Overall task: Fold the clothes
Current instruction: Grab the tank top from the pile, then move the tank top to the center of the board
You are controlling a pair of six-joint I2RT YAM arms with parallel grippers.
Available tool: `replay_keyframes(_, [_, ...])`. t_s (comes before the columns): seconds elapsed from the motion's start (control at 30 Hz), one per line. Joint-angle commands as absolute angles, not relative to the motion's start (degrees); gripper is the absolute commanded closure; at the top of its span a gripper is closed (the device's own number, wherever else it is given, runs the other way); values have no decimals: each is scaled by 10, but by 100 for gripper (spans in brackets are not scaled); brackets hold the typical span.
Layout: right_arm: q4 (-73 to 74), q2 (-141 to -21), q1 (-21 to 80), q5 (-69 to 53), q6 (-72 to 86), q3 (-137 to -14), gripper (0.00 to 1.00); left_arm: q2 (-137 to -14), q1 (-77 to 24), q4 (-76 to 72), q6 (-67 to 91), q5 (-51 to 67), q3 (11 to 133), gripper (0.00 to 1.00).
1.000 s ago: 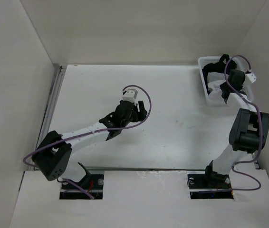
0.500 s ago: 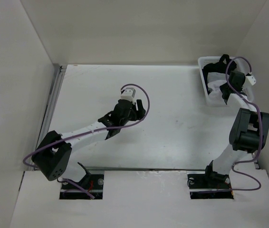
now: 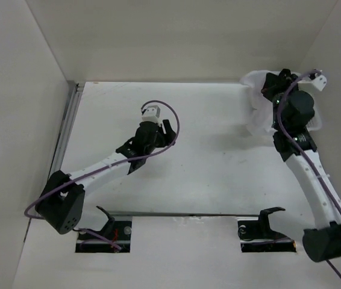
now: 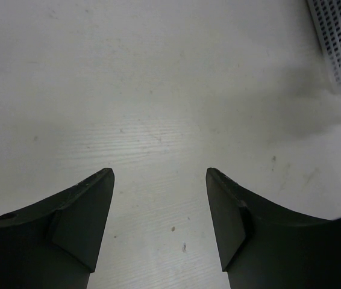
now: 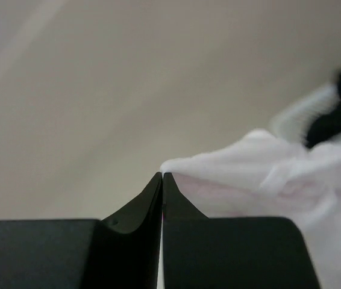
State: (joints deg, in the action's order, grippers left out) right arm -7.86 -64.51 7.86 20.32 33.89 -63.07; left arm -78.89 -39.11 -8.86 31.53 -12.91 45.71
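Roughly, folding proper has not begun; this looks like the pick-up stage only.

Right gripper (image 5: 161, 176): jaws pressed together, with a small peak of white fabric pinched at the very tips. In the right wrist view the rest of the cloth trails off to the lower right of the frame, soft and out of focus.

Clothes (image 3: 253, 114): one white, crumpled mass in the upper right corner of the overhead view, bunched around and below the right arm's wrist. None of it lies flat, and no edge, sleeve or hem can be made out. How much of it rests in the basket (image 4: 339, 42) cannot be told; the overhead view hides the basket behind cloth and arm.

Left gripper (image 4: 158, 174): jaws spread wide, nothing between them, only bare table (image 3: 218, 168) beneath. It sits left of centre in the overhead view, well apart from the garment.

Done, by my reading: a grasp on one corner or fold of the garment.

Left to do: bring the garment to the middle of the table, spread it flat, then make every fold. The left arm has no hold on the cloth yet.
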Motion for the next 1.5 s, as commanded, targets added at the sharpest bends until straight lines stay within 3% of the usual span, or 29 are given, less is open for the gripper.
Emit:
replay_keyframes(0.0, [-122, -585, 150, 179, 299, -690, 98, -737, -349, -95, 345, -149, 464, 39])
replay_keyframes(0.23, [-132, -591, 304, 114, 279, -768, 96, -685, -263, -89, 409, -161, 428, 39])
replay_keyframes(0.47, [-152, -716, 296, 29, 358, -696, 85, -607, -184, -66, 422, -153, 400, 39])
replay_keyframes(0.53, [-159, -792, 284, 8, 367, -689, 75, -604, -173, -54, 415, -151, 396, 39])
replay_keyframes(0.6, [-146, -874, 273, -5, 349, -714, 57, -624, -179, -50, 409, -147, 396, 39])
replay_keyframes(0.7, [-85, -931, 258, 21, 333, -748, 52, -687, -230, -54, 378, -132, 410, 41])
replay_keyframes(0.83, [-82, -883, 268, 115, 310, -672, 48, -783, -336, -59, 313, -146, 447, 43])
replay_keyframes(0.9, [-85, -848, 283, 158, 307, -614, 52, -822, -379, -62, 290, -166, 470, 44])
replay_keyframes(1.03, [-64, -770, 304, 212, 335, -492, 84, -880, -428, -52, 276, -224, 508, 49])
replay_keyframes(1.13, [-17, -720, 331, 245, 380, -414, 88, -903, -455, -41, 286, -213, 516, 52])
replay_keyframes(1.27, [35, -689, 352, 254, 409, -360, 60, -888, -487, 0, 308, -171, 506, 53])
replay_keyframes(1.33, [55, -675, 363, 250, 434, -344, 51, -857, -503, 34, 332, -169, 491, 52])
replay_keyframes(1.47, [103, -643, 382, 249, 503, -315, 49, -796, -548, 81, 387, -158, 454, 47])
